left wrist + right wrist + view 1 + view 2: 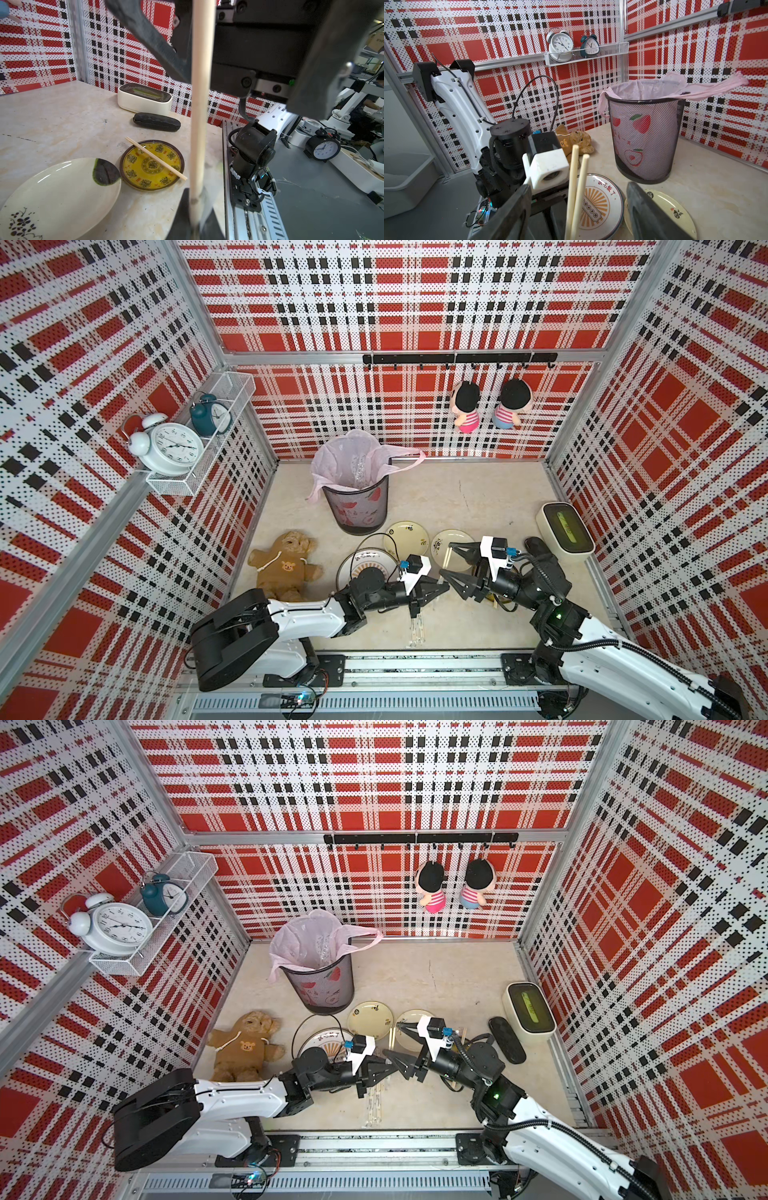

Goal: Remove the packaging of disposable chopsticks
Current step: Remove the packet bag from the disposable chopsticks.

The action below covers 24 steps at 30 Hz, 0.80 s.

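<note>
left wrist view is showing the left hand [195, 216] pinching the sleeved disposable chopsticks [199, 104]. the clear packaging [417, 632] is hanging below it, over the counter [478, 497] near its front edge. the right hand [579, 187] is standing spread, with bare stick ends rising between its jaws, ungripped. the sleeve-stripping step seems to be under way; next, the right hand is needing to close on those ends and pull straight away.

White alarm clock [561, 44] dial, numerals 1–12

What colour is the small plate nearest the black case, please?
The plate is yellow with dark emblems, brown-rimmed; clearest in the left wrist view.
</note>
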{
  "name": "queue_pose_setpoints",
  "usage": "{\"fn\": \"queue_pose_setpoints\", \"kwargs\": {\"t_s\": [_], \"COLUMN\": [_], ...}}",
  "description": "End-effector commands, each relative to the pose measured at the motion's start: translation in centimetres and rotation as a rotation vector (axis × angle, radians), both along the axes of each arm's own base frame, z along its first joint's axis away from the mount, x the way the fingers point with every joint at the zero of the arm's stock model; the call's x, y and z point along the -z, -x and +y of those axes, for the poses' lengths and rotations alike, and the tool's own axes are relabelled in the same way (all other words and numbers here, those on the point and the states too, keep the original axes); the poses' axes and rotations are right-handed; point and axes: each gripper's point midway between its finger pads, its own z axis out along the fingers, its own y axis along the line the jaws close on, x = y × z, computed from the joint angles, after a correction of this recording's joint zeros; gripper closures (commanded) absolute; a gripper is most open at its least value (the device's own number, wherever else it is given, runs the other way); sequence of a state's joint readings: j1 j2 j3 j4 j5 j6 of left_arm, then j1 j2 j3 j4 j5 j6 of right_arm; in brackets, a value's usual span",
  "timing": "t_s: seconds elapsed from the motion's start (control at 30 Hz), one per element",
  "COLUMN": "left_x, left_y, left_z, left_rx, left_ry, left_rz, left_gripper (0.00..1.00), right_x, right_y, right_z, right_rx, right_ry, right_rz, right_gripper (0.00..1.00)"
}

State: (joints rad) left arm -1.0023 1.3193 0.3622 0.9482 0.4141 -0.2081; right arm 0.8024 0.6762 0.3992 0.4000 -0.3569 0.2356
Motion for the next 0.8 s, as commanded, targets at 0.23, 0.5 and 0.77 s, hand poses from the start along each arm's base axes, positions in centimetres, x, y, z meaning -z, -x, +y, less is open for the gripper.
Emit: {"fn": "queue_pose_setpoints", "kwargs": {"t_s": [0.23,0.5,0.77], "left_x": [-0.4,-0.3,-0.5], "left_y": [0.1,-0.1,-0.9], "left_z": [0.4,0.4,0.6], "left_rx": [-0.012,-0.02,-0.069], "left_ry": [0.001,-0.003,0.001], "left_rz": [-0.021,-0.021,-0.024], "left_gripper": [1.0,1.0,0.64], "right_x": [0.7,1.3,1.2], "right_y": [-0.4,-0.3,-0.1], "right_z": [1.0,1.5,1.4], "right_rx": [-0.029,-0.052,-0.062], "right_ry": [0.035,0.048,0.042], "right_rz": [0.012,0.024,0.013], "right_gripper": [0.56,0.88,1.0]}}
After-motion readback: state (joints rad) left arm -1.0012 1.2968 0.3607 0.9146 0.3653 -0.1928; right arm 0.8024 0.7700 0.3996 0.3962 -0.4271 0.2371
